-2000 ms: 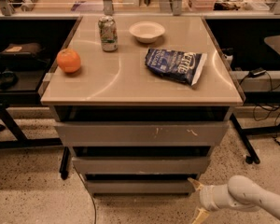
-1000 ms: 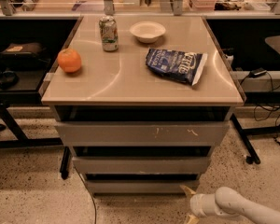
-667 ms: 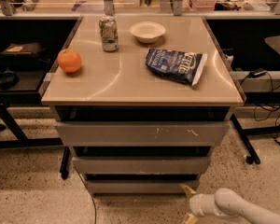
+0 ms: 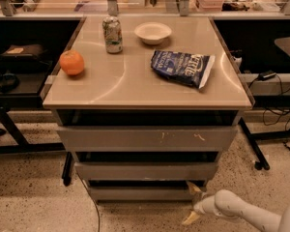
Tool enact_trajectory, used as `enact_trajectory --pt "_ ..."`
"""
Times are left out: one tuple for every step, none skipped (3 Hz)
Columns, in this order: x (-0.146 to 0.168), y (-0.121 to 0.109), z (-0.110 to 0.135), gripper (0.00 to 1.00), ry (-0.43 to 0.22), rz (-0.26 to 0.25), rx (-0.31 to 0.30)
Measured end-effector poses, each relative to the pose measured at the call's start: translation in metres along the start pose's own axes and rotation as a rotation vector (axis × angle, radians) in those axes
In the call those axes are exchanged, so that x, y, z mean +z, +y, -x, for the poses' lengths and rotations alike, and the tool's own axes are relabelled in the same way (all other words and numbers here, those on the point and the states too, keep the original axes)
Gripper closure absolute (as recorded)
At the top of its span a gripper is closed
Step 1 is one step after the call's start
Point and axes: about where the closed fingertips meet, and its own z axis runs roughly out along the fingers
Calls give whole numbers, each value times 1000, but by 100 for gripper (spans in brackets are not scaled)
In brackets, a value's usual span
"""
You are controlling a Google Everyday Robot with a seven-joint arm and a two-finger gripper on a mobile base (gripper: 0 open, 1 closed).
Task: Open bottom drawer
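Note:
The bottom drawer (image 4: 140, 193) is the lowest and narrowest of three grey fronts under the tan table. Its front is plain and sits pushed in. My gripper (image 4: 192, 203) is low at the drawer's right end, on a white arm coming in from the lower right. One tan finger (image 4: 194, 187) points up against the drawer's right corner, the other (image 4: 190, 218) points down toward the floor. The fingers are spread apart and hold nothing.
The top drawer (image 4: 147, 138) has white scuff marks; the middle drawer (image 4: 146, 171) sits below it. On the table (image 4: 135, 88) are an orange (image 4: 71, 62), a can (image 4: 112, 34), a white bowl (image 4: 153, 33) and a blue chip bag (image 4: 182, 67). Table legs and cables stand at both sides.
The arm has moved down and slightly left, keeping the gripper at the bottom drawer's right corner. The drawers have not moved.

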Motion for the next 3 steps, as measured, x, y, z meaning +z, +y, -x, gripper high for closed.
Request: enact_trajectory --pt "14 -15 -5 0 34 -24 -17" --pt "44 -24 -5 0 58 -3 -57" --pt "44 -24 -5 0 58 -3 -57"
